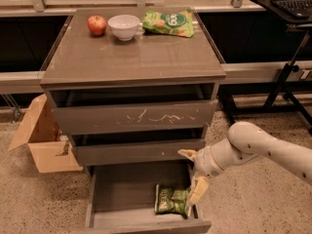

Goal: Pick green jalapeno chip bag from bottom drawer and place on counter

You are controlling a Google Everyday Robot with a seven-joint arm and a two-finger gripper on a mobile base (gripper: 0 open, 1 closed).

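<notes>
- My claw hangs at the right side of the open bottom drawer. Its two pale fingers are spread wide apart, holding nothing.
- The green jalapeno chip bag lies flat in the drawer's near right corner, just left of my lower finger. I cannot tell whether they touch.
- I should drop lower, straddle the crinkled bag and close gently, so it doesn't skid into the drawer wall.
- When lifting, I must pull out toward the near side first, clear of the middle drawer overhead.
- On the counter, the near half looks safest. The apple, bowl and brighter green bag line the far edge.
</notes>
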